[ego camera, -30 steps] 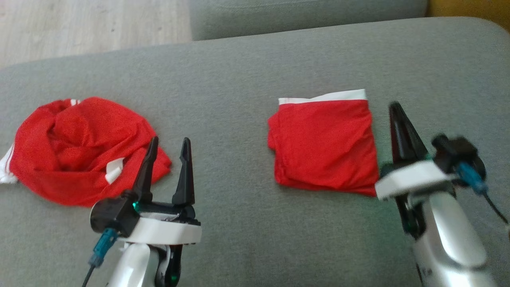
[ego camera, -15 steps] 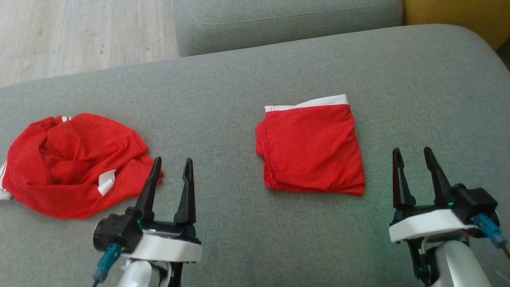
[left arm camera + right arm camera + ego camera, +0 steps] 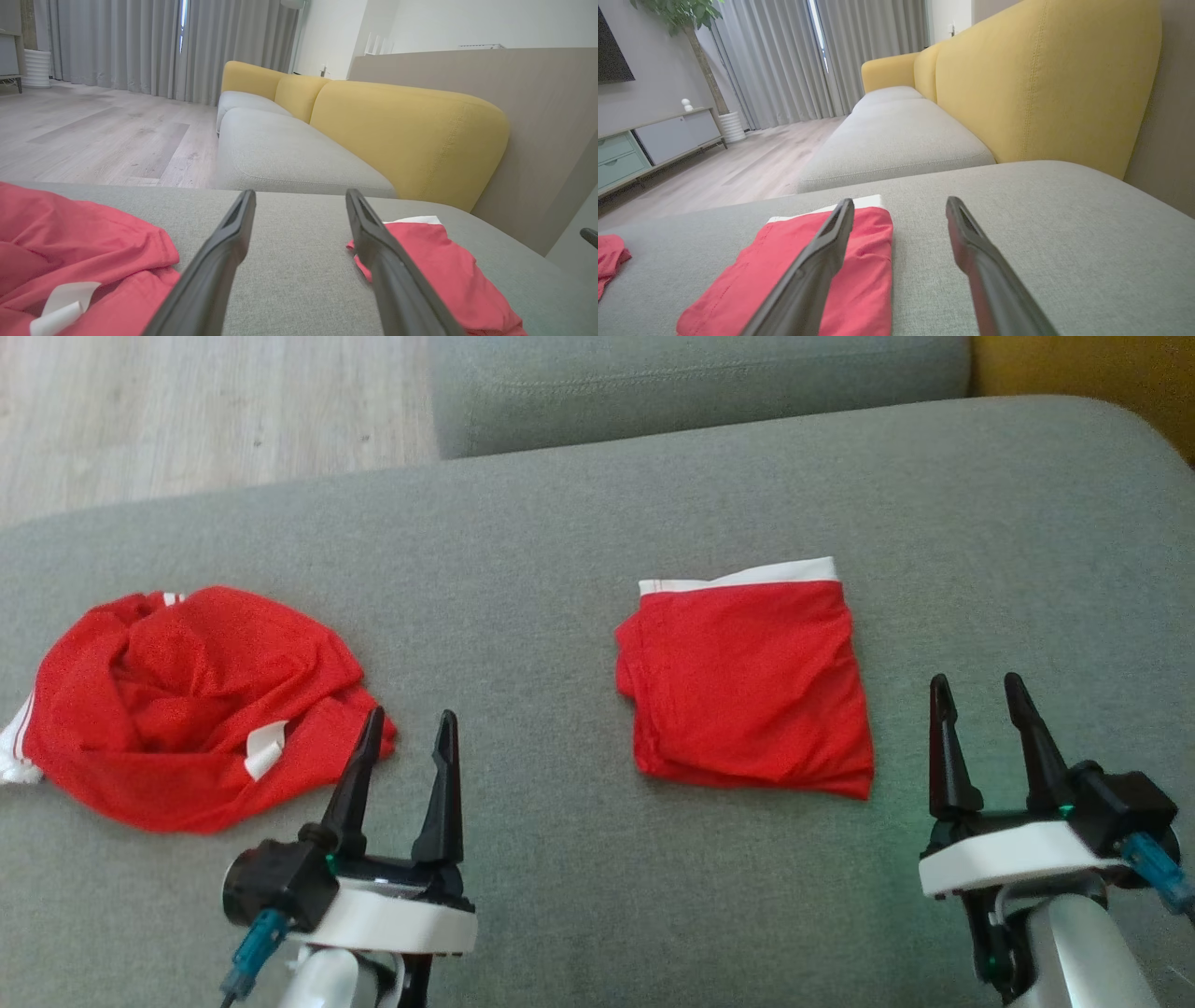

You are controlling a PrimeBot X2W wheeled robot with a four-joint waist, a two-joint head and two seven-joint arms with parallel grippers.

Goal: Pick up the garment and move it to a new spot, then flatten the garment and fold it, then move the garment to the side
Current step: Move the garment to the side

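Note:
A folded red garment (image 3: 747, 686) with a white waistband lies flat right of centre on the grey sofa cushion (image 3: 597, 513); it also shows in the left wrist view (image 3: 434, 270) and the right wrist view (image 3: 803, 275). My right gripper (image 3: 976, 686) stands open and empty just right of it, not touching. Left of centre, my left gripper (image 3: 411, 721) is open and empty too, between the folded garment and a crumpled red garment (image 3: 187, 705) with white trim at the far left (image 3: 70, 261).
The cushion's far edge drops to a wooden floor (image 3: 187, 411) at the upper left. A second grey seat cushion (image 3: 700, 373) lies beyond. A yellow backrest (image 3: 1045, 79) rises along the right side.
My right gripper has opened and drawn back toward the lower right. The camera has shifted slightly. The left gripper holds its place.

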